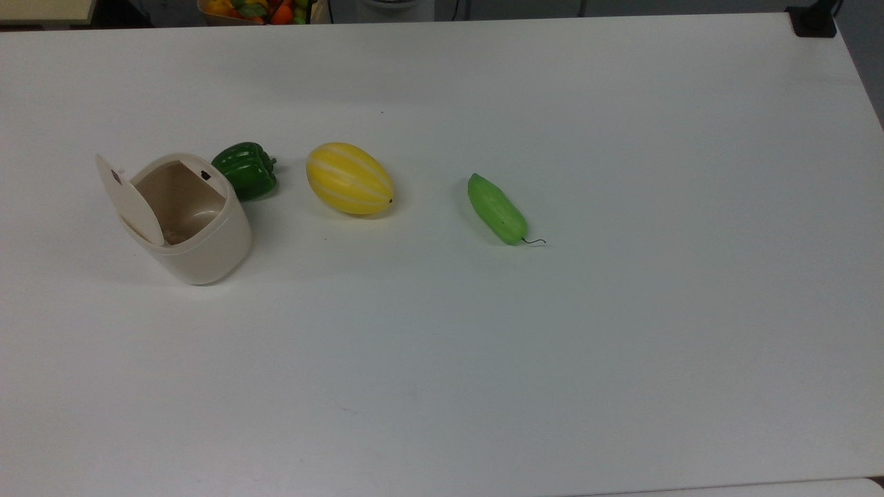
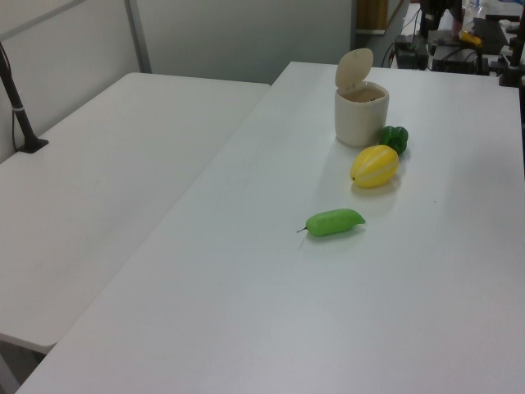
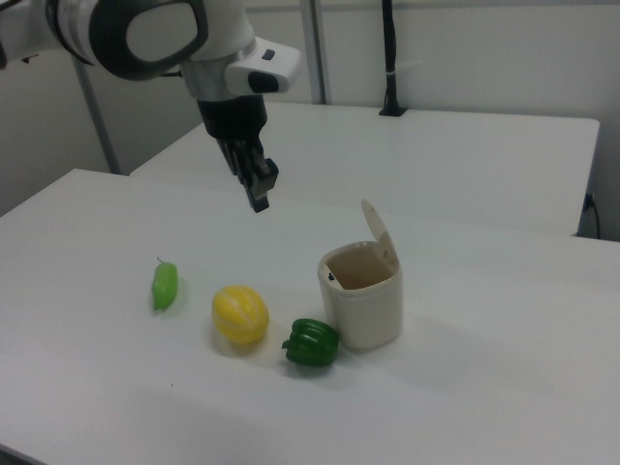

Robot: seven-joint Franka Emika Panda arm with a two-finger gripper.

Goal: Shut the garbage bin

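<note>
Gripper [image 3: 258,194], fingers seemingly pressed together, is being held above the table [image 1: 621,345], well apart from the garbage bin [image 3: 363,300], whose raised lid [image 3: 379,232] should be pushed down from behind.

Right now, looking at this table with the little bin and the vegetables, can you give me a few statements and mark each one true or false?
1. The bin's lid stands open. True.
2. The green pepper lies inside the bin. False: it lies on the table just beside the bin.
3. The gripper holds the yellow melon. False: it hangs in the air above the table, holding nothing.
4. In the top view, the melon lies between the pepper and the cucumber. True.
5. The cucumber leans against the bin. False: it lies well apart, beyond the melon.
</note>
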